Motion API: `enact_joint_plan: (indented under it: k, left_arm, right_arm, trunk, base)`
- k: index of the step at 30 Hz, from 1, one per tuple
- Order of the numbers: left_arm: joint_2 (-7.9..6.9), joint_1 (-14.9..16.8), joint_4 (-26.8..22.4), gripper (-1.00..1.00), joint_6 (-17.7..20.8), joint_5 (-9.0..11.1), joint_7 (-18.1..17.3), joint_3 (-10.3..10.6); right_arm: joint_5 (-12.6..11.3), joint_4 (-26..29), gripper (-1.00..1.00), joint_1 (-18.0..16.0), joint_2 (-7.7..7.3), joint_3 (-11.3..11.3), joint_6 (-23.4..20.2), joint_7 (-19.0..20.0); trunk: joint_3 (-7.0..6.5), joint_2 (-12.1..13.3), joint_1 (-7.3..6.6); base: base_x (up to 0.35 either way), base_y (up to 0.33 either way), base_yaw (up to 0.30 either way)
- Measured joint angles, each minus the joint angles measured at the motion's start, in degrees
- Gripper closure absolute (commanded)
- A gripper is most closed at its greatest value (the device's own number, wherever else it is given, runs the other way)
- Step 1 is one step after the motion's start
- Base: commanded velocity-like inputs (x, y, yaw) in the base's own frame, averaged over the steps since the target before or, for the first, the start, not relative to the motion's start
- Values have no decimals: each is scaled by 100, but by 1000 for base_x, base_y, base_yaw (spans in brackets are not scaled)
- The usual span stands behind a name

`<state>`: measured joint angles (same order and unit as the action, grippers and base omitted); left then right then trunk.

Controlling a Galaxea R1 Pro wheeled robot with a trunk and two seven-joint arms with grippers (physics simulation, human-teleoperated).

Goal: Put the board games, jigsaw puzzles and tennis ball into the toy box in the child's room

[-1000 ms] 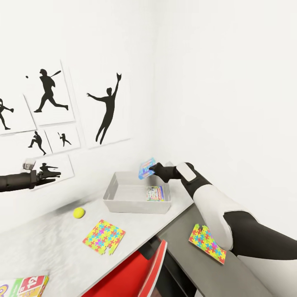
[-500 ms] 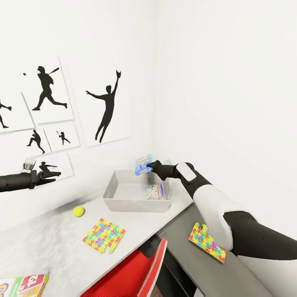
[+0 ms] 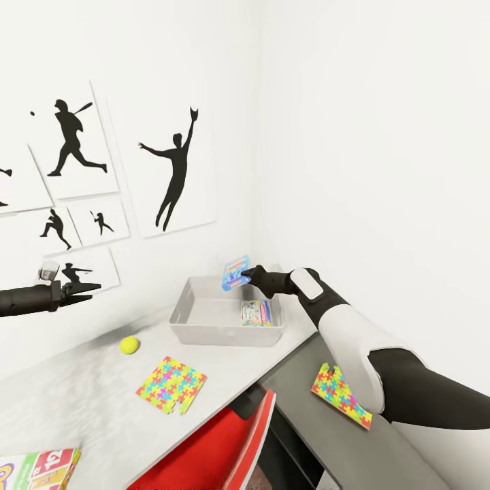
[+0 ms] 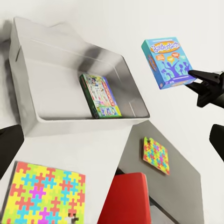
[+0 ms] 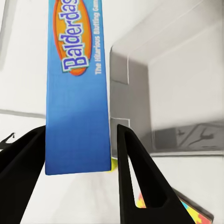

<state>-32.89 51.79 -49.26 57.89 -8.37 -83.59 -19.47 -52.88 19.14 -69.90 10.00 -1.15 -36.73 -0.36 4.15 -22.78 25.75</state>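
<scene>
My right claw (image 3: 246, 275) is clamped on the small blue printed board game box (image 3: 235, 272), holding it by one edge and tilted on end in the air above the shallow light-grey toy box (image 3: 197, 327). In the right wrist view the 2 black fingers (image 5: 135, 177) sit on either side of the box's narrow blue side (image 5: 77, 93), so I judge the grip to be thin and on the edge only.

The toy box stands in the far corner of the pale grey counter (image 3: 88, 401) and already holds 1 white-green board game box (image 3: 257, 314), lying flat towards its right-hand end. The left half of the tray floor is bare.

Recommended handling: I should lower the blue box until its bottom edge is close over the bare floor before I open up, as a release from this height would likely let it tumble or strike the rim. I would aim left of the white-green box, so that room stays for what remains.

Still outside the toy box: the small yellow-green tennis ball (image 3: 129, 345), 1 multicoloured jigsaw puzzle sheet (image 3: 171, 384) on the pale top, a 2nd puzzle sheet (image 3: 340, 396) on the lower dark grey section, and the green-yellow-red board game box (image 3: 37, 468) at the near edge.

My left claw (image 3: 85, 287) hangs empty well off to the left, fingers wide open.
</scene>
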Motion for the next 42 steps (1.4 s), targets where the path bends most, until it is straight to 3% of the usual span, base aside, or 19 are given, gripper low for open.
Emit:
enact_joint_plan:
  k: [13,23,28,30,38,42]
  left_arm:
    - [-7,3,0,-100,13,35,-6,-51]
    - [-10,11,-1,-100,23,84,-70,-85]
    - [-24,18,-9,-100,65,374,-425,-67]
    - [-26,19,-24,-100,112,431,-597,-18]
    - [-46,19,-29,-100,144,474,-602,390]
    - [-43,19,-27,-100,145,478,-602,479]
  right_arm:
    - [-11,1,100,0,0,-61,-86,38]
    - [-49,5,100,1,0,-270,-177,569]
    - [-47,4,100,1,0,-295,-176,613]
    - [-43,5,100,1,0,-297,-173,616]
    - [-40,5,100,1,0,-299,-161,624]
    - [-41,5,100,1,0,-304,-160,627]
  trunk:
    - [120,0,0]
    - [213,-1,0]
    - [259,-1,0]
    - [278,-1,0]
    - [352,-1,0]
    - [389,-1,0]
  base:
    - [0,0,0]
    - [0,0,0]
    - [0,0,0]
    - [0,0,0]
    - [0,0,0]
    - [0,0,0]
